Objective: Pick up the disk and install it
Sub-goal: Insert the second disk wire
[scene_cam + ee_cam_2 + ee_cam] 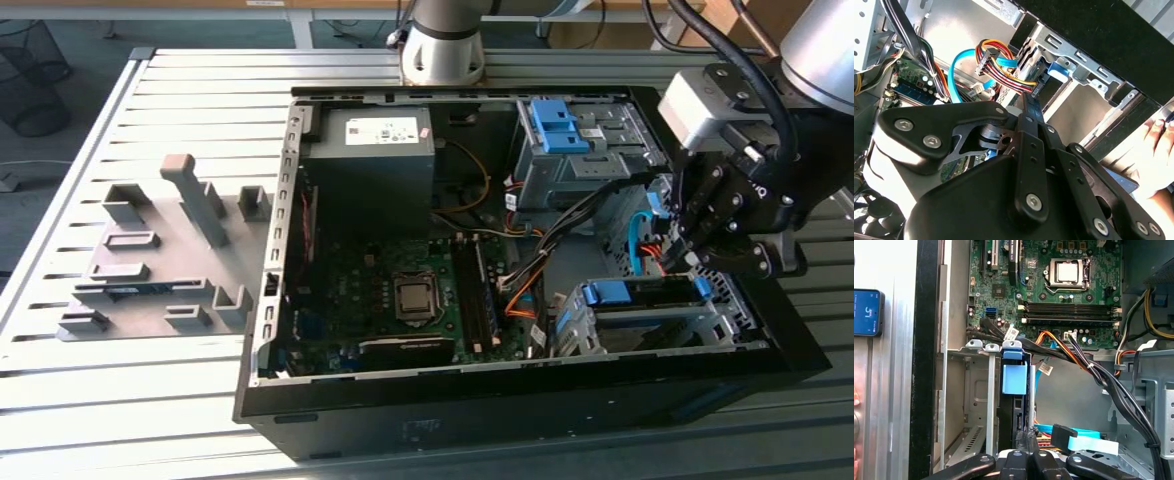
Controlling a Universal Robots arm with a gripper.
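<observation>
The disk sits edge-on in the metal drive cage (976, 405) at the case's front corner. Its blue carrier handle (1014, 374) faces the motherboard, and its dark edge (1017, 415) runs back toward my gripper. In the exterior view the blue carrier (627, 292) lies across the top of that cage (741, 325). My gripper (1027, 436) is shut, its tips at the disk's rear edge; I cannot tell if they touch. In the second wrist view my gripper (1032, 96) points at the blue handle (1057, 70). In the exterior view my gripper (681, 262) hangs just above the cage.
The open case (267, 330) lies on a slatted table. A blue bracket (551, 124) stands in the upper bay, beside a grey power supply (380, 135). Cable bundles (1094, 365) and a light blue cable (956, 75) run near the cage. A person's hand (1156, 145) rests outside the case.
</observation>
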